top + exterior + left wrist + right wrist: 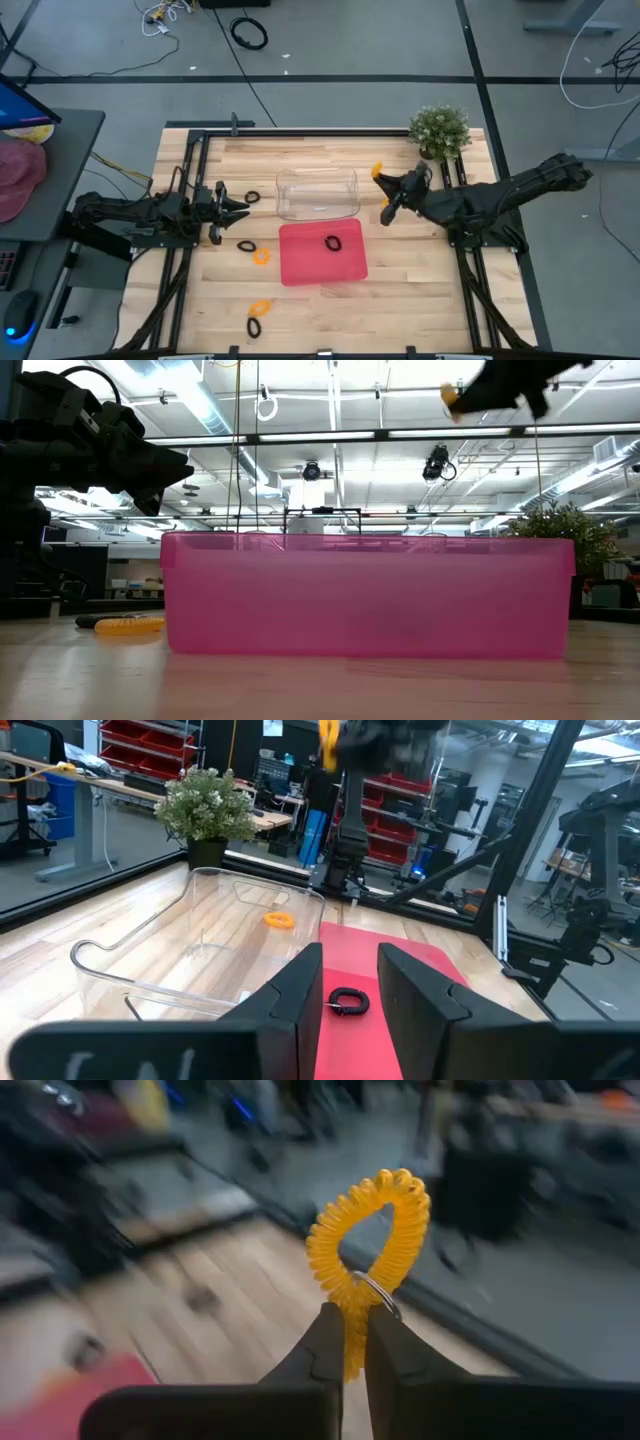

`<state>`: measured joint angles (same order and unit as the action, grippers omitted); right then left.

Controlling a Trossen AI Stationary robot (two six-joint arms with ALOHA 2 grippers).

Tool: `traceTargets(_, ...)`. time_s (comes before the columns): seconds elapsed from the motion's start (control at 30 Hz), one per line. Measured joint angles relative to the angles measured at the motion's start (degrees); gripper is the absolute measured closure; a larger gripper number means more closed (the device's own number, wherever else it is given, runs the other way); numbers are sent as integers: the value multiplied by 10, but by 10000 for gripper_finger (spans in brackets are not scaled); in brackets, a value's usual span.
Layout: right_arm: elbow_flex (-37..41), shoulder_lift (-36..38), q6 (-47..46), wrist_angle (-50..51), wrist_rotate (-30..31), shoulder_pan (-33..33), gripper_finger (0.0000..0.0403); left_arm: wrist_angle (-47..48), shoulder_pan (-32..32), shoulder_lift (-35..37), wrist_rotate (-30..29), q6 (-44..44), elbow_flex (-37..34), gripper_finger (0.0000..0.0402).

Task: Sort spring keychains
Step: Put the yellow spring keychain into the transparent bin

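My right gripper [383, 180] is raised high over the table's far right part, shut on an orange spring keychain [370, 1230], which also shows in the low view as an orange spring keychain [452, 398]. A clear tray [317, 193] stands beyond a red tray [322, 252]. One black keychain [332, 242] lies in the red tray. Another orange keychain [279, 919] lies on the wood past the clear tray. My left gripper [350, 985] waits open at the table's left, level, with nothing between its fingers. My right gripper pinches the orange coil between its two fingers at the end with the metal ring [375, 1292]. The rest of the loop sticks out past the fingertips. The keychain is lifted clear, high above the table.
Loose keychains lie on the left and near parts of the table: black ones [251, 197] [246, 245] [254, 326] and orange ones [261, 256] [259, 308]. A potted plant [440, 130] stands at the far right corner. Black frame rails run along both sides.
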<state>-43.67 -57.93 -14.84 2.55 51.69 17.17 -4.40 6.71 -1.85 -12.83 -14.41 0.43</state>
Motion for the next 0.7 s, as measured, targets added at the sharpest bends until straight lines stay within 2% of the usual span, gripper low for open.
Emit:
traceTargets(0.13, 81, -11, 156, -322, -130, -32, 394, 0, 0, 0, 0, 0, 0, 298)
traceTargets(0.23, 138, -35, 181, -466, -229, -77, 394, 0, 0, 0, 0, 0, 0, 298)
traceTargets(0.33, 162, -49, 143, -497, -309, -122, 394, 0, 0, 0, 0, 0, 0, 298)
traceTargets(0.7, 168, -146, 86, -510, -395, -211, 394, 0, 0, 0, 0, 0, 0, 298)
